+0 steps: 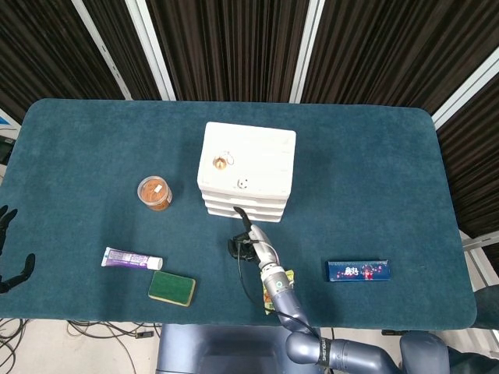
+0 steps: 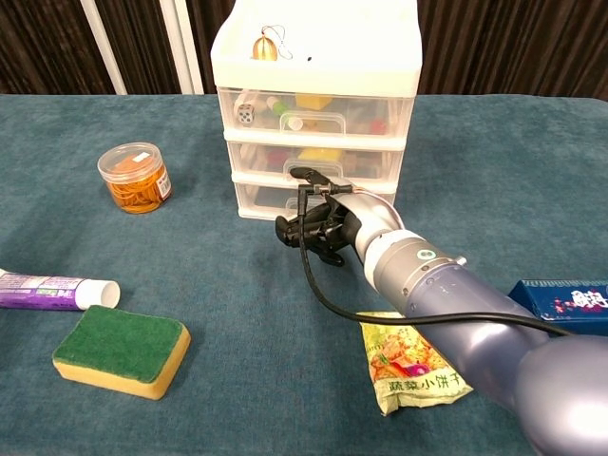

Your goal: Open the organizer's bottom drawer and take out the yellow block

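Dark curtains behind; bottom drawer (image 2: 285, 199) is not yet opened, right hand (image 2: 318, 228) is poised beside it, fingers curled on nothing.

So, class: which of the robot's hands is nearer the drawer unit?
Right. The right hand sits just before the drawer unit; the left hand hangs off the table's far-left edge.

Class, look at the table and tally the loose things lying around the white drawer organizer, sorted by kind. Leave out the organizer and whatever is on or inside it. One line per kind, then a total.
Jar of orange rubber bands: 1
Purple and white tube: 1
Green and yellow sponge: 1
Snack packet: 1
Blue box: 1
Total: 5
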